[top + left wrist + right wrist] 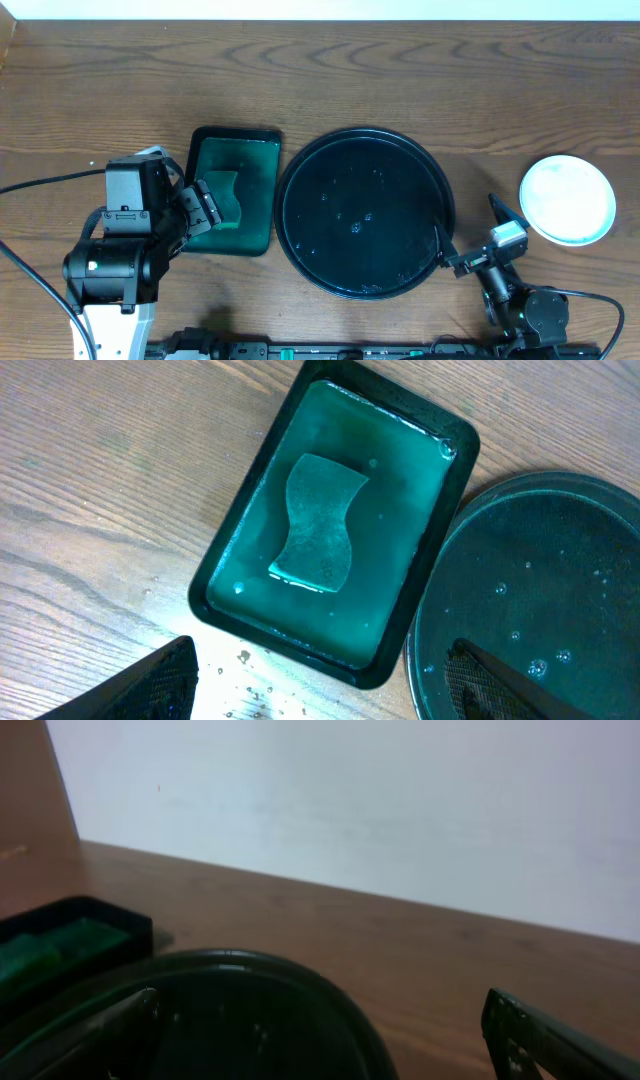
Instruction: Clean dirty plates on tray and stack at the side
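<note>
The round black tray [300, 160] sits mid-table, wet with droplets, with no plate on it. It also shows in the left wrist view [540, 560] and the right wrist view [300, 982]. White plates [567, 198] with a teal tint lie at the right side of the table, seen from above as one disc, so I cannot tell their number. My left gripper [200, 205] [330, 690] is open and empty at the left edge of the green tray. My right gripper [473, 230] [325, 1040] is open and empty at the round tray's right rim.
A rectangular dark green tray [205, 140] [225, 550] holds teal water and a sponge [225, 198] [318, 525], left of the round tray. Its corner shows in the right wrist view [70, 915]. Droplets lie on the wood beside it. A white wall runs along the table's far edge.
</note>
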Motion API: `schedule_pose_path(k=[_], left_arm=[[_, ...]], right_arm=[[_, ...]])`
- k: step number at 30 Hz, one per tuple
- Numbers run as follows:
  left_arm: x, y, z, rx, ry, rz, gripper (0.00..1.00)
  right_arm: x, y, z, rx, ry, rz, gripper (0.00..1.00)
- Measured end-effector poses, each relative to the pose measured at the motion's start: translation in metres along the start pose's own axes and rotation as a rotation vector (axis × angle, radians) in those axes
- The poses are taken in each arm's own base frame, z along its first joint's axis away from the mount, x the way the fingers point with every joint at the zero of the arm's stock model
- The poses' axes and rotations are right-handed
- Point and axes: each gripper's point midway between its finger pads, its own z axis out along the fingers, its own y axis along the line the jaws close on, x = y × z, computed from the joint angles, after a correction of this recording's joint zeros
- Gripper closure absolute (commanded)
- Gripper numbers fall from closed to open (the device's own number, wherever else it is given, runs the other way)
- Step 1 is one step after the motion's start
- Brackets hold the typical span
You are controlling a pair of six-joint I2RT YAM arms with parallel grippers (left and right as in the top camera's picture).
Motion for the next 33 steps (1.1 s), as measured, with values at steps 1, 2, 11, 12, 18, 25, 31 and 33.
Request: schedule_pose_path(k=[1,2,11,12,18,25,31,33], left_arm=[[0.000,0.000,0.000,0.000,0.000,0.000,0.20],[0.000,0.000,0.000,0.000,0.000,0.000,0.20],[0.000,0.000,0.000,0.000,0.000,0.000,0.20],[0.000,0.000,0.000,0.000,0.000,0.000,0.20],[0.000,0.000,0.000,0.000,0.000,0.000,0.20],[0.000,0.000,-0.001,0.001,-0.003,0.000,0.20],[-0.028,-0.005,-0.017,0.075,-0.265,-0.006,0.20],[-0.036,-0.009,-0.025,0.126,-0.400,0.012,0.20]], right_arm=[[0.004,0.000,0.000,0.001,0.014,0.003,0.01],[0.009,0.000,0.000,0.003,0.037,0.009,0.01],[0.018,-0.001,-0.001,0.005,0.074,0.017,0.01],[0.018,-0.001,-0.001,0.005,0.074,0.017,0.01],[0.018,-0.001,-0.001,0.005,0.074,0.017,0.01],[0.018,-0.001,-0.001,0.005,0.074,0.017,0.01],[0.019,-0.001,-0.001,0.007,0.075,0.017,0.01],[0.018,-0.001,-0.001,0.008,0.075,0.017,0.01]])
